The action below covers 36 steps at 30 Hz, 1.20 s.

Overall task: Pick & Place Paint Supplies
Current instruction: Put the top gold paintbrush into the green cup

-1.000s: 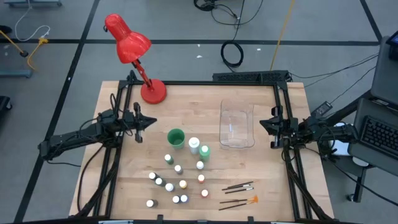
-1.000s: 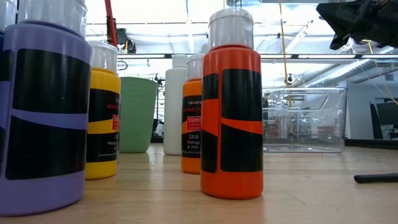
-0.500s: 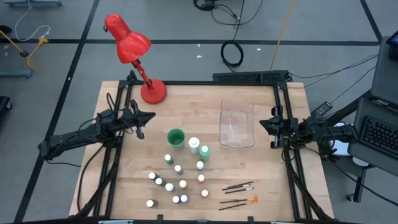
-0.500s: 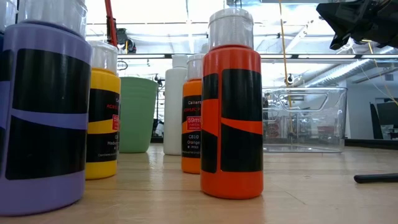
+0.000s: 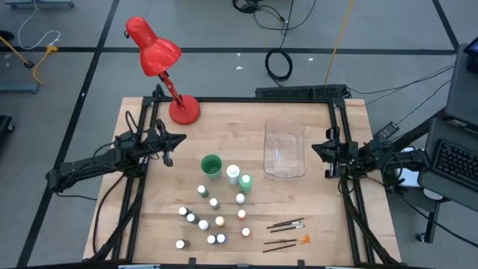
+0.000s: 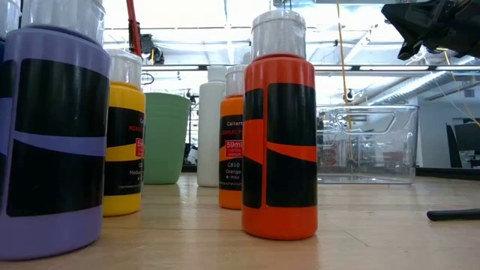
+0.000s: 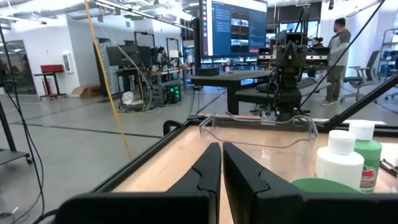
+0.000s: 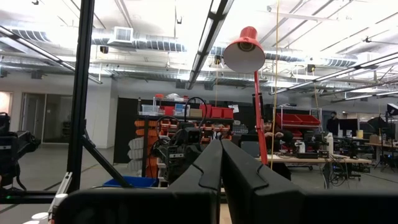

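Note:
Several tiny white-capped paint bottles [image 5: 211,217] stand on their bases in a loose cluster near the table's near edge. In the low view they loom close, an orange-red one [image 6: 279,142] in front. A taller white bottle [image 5: 233,174] and a green one [image 5: 246,181] stand upright beside the green cup [image 5: 211,165]. Thin dark-handled brushes [image 5: 287,232] lie flat to the right of the cluster. My left gripper [image 5: 183,140] [image 7: 221,163] hovers shut at the table's left, left of the cup. My right gripper [image 5: 314,149] [image 8: 221,160] hovers shut at the right, beside the clear tray [image 5: 284,149].
A red desk lamp [image 5: 160,63] stands at the far left corner on its round base. The clear tray [image 6: 367,142] sits right of centre. A black frame rail [image 5: 246,99] runs round the table. Bare wood lies between the cup and the left gripper.
My left gripper has swung slightly toward the table's far edge, staying shut. The bottles, brushes, cup and tray have kept their places.

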Each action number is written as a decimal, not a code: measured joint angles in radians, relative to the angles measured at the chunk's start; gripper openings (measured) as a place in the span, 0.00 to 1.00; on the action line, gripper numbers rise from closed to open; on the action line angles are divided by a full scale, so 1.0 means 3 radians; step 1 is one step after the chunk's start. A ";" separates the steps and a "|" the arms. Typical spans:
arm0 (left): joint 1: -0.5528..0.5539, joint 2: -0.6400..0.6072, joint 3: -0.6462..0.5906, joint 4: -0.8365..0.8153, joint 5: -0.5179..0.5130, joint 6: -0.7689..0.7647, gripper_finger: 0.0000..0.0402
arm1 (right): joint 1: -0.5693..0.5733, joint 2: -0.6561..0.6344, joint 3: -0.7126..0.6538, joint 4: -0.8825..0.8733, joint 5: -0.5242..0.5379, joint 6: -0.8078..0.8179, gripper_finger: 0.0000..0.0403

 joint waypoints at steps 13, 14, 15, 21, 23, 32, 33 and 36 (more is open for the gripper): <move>-0.0001 0.0000 0.0000 0.0009 0.0000 -0.0043 0.05 | 0.0000 -0.0001 0.0000 0.0001 0.0000 0.0001 0.01; 0.0000 0.0001 0.0000 0.0019 0.0000 -0.0021 0.05 | 0.0000 0.0000 0.0000 0.0001 -0.0001 0.0000 0.01; 0.0000 0.0001 0.0000 0.0035 0.0000 -0.0018 0.05 | 0.0000 0.0000 0.0000 0.0000 0.0000 0.0000 0.01; 0.0000 0.0001 0.0000 0.0093 0.0000 -0.0010 0.05 | 0.0000 0.0000 0.0000 -0.0001 0.0000 0.0000 0.01; 0.0000 0.0001 0.0000 0.0094 0.0000 -0.0018 0.05 | -0.0001 0.0000 -0.0001 -0.0001 0.0000 0.0000 0.01; 0.0000 0.0001 0.0000 0.0093 0.0000 -0.0018 0.05 | -0.0001 0.0000 0.0000 0.0000 0.0000 -0.0001 0.01; 0.0000 0.0001 0.0001 0.0093 0.0000 -0.0017 0.05 | -0.0001 -0.0001 -0.0001 -0.0001 0.0000 -0.0014 0.01; 0.0000 0.0001 0.0000 0.0094 0.0000 -0.0018 0.05 | 0.0000 -0.0001 0.0000 0.0000 0.0000 -0.0097 0.01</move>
